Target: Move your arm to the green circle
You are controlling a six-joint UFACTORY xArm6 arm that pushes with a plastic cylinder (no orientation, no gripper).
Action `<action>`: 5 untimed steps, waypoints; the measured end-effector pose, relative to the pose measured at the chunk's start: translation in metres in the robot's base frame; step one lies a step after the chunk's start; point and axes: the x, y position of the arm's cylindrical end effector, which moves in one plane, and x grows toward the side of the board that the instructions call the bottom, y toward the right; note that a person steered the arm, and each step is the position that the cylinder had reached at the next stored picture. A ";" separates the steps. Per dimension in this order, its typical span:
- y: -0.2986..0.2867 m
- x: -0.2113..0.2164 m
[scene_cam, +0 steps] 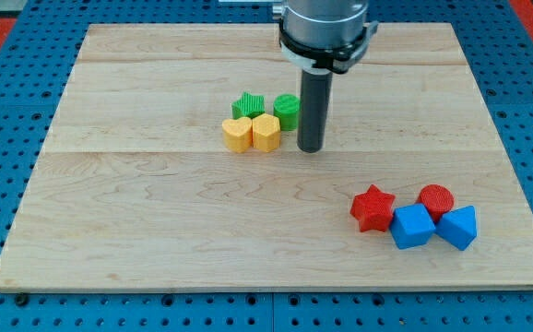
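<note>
- My tip [310, 148] is seen resting on the wooden board [156, 240]; being a plain rod, it has no jaws to spread or press, and nothing is pinched.
- The green circle [286, 110] is found just to the view's left of my tip and slightly toward the top, close beside the rod; whether they touch cannot be told.
- Further left, a green star [248, 104], a yellow heart [266, 132] and another yellow block [237, 134] are clustered against one another.
- Well apart, toward the view's bottom right of my tip, a red star [372, 207], a red circle [435, 197], a blue cube [411, 226] and a blue triangle [459, 227] are grouped.
- No container is shown; all blocks lie directly on the board.
</note>
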 end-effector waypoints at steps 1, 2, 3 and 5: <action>0.070 -0.032; 0.059 -0.094; 0.028 -0.113; -0.033 -0.074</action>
